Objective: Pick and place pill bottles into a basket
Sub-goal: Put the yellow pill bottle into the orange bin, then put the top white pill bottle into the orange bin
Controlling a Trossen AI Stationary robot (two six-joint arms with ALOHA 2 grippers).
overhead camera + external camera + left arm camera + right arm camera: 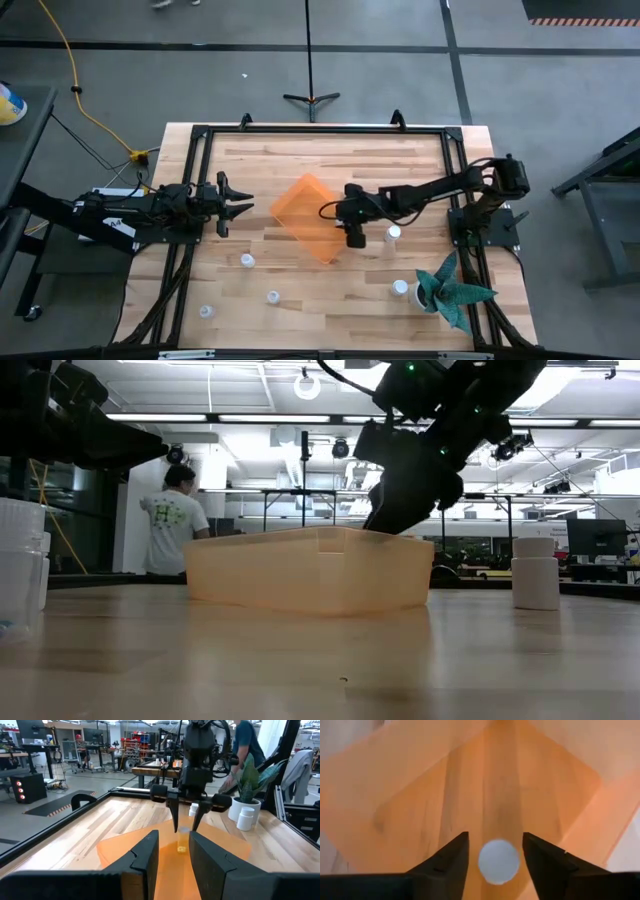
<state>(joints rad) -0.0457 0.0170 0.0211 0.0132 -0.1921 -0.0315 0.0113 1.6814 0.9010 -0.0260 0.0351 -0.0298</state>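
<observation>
The orange basket lies on the table's middle and also shows in the low view. My right gripper hangs over its inside, fingers pointing down and open. A white pill bottle stands in the basket just below and between the fingers, with a gap on each side. Seen through the basket's wall in the left wrist view, its top is under the fingertips. My left gripper waits open and empty at the table's left, facing the basket. Several more bottles stand on the table, one to the right of the basket.
Loose bottles stand near the front edge and at the front right. A teal leafy plant stands in the front right corner. People show in the room beyond the table.
</observation>
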